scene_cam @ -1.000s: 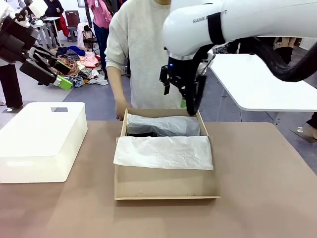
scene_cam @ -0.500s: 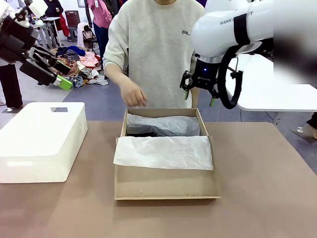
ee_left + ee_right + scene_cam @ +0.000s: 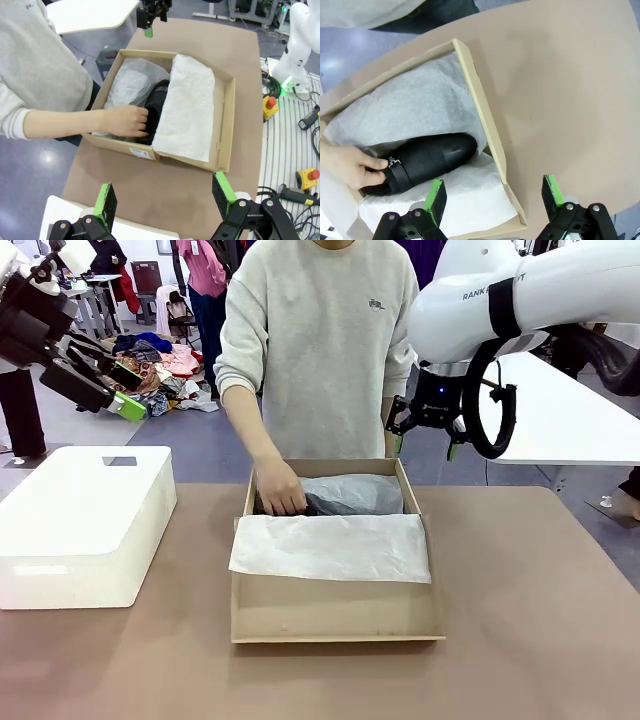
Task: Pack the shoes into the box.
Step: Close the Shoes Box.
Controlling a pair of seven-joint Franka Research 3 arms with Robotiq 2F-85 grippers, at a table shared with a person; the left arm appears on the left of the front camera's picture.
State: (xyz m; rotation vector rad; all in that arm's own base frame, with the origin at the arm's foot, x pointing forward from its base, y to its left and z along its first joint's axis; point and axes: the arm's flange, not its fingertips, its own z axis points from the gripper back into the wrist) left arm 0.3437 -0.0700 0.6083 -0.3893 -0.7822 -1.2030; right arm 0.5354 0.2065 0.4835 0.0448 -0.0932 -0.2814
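The tan cardboard box (image 3: pixel 335 610) stands open mid-table, lined with white tissue paper (image 3: pixel 330 545). A glossy black shoe (image 3: pixel 427 160) with a small metal buckle lies inside, in a gap in the tissue (image 3: pixel 157 102). A person's hand (image 3: pixel 125 120) reaches into the box and grips the shoe at its strap (image 3: pixel 345 165). My right gripper (image 3: pixel 425 445) hangs open and empty above the box's far right corner (image 3: pixel 494 194). High at the far left, my left gripper (image 3: pixel 118 390) is open and empty too, looking down at the box (image 3: pixel 165 195).
A large white plastic bin (image 3: pixel 85 520) sits on the table left of the box. The person stands at the far edge behind the box. A white table (image 3: pixel 540 410) is behind at the right. Bare brown tabletop lies right of and in front of the box.
My right arm has pulled back from over the box's far end, to the right. The person's hand has come down into the box onto the shoe.
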